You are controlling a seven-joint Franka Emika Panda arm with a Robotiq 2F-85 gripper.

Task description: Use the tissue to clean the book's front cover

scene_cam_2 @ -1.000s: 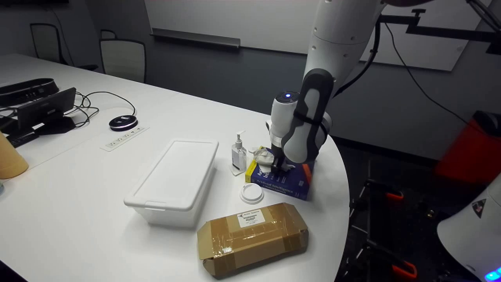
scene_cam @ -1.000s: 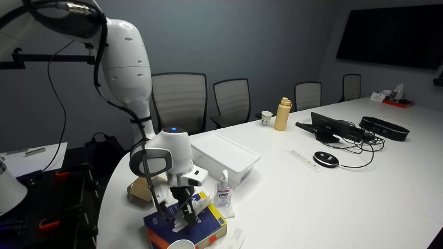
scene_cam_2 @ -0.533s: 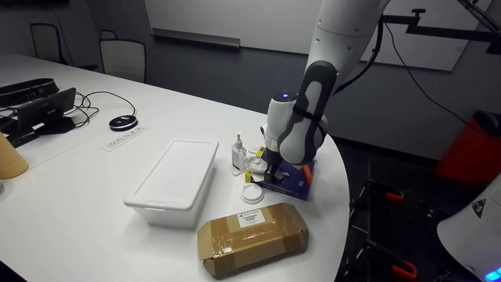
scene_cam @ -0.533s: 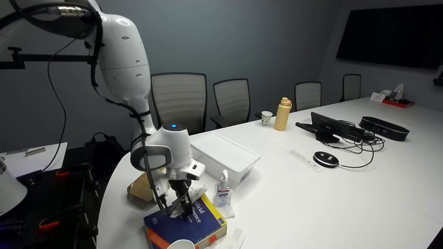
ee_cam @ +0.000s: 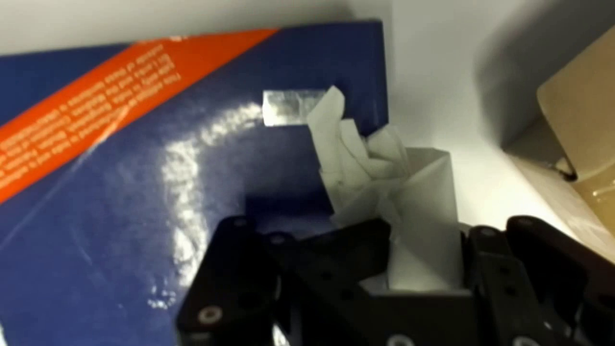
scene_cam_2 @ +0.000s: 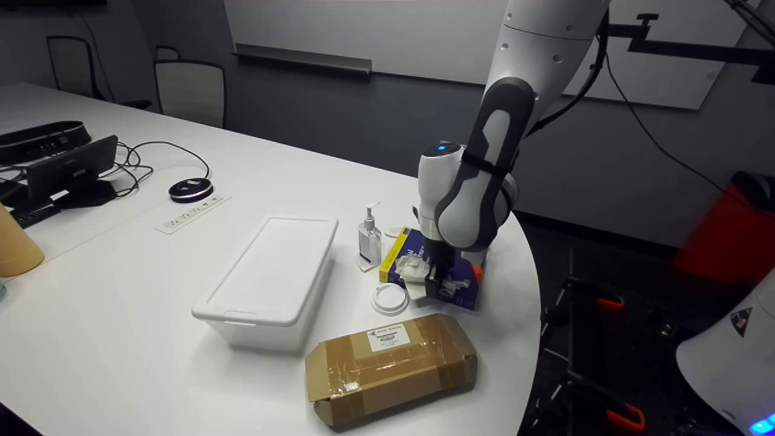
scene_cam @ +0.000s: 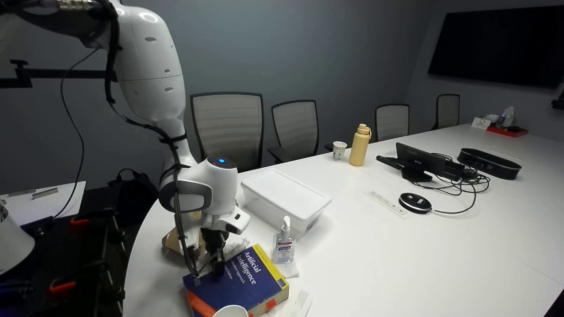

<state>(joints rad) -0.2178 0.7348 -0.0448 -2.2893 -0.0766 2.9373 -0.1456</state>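
The book (scene_cam: 260, 286) lies flat on the table, dark blue with a yellow strip and an orange band; it also shows in an exterior view (scene_cam_2: 470, 297) and the wrist view (ee_cam: 120, 230). Shiny streaks mark its cover in the wrist view. My gripper (scene_cam: 218, 267) is low over the cover, near the edge facing the cardboard box; it also shows in an exterior view (scene_cam_2: 433, 286). In the wrist view my gripper (ee_cam: 427, 240) is shut on the crumpled whitish tissue (ee_cam: 358, 168), which spreads over the book's corner. The tissue shows in both exterior views (scene_cam: 235, 249) (scene_cam_2: 413, 267).
A tan cardboard box (scene_cam_2: 390, 366), a round white lid (scene_cam_2: 389, 299) and a lidded white bin (scene_cam_2: 272, 272) stand near the book. A sanitizer bottle (scene_cam: 283, 246) is beside it. A white cup rim (scene_cam: 231, 311) shows at the book's front.
My gripper has moved with the tissue across the cover, toward the edge facing the cardboard box. The cover's title shows more fully now. The book has not visibly moved.
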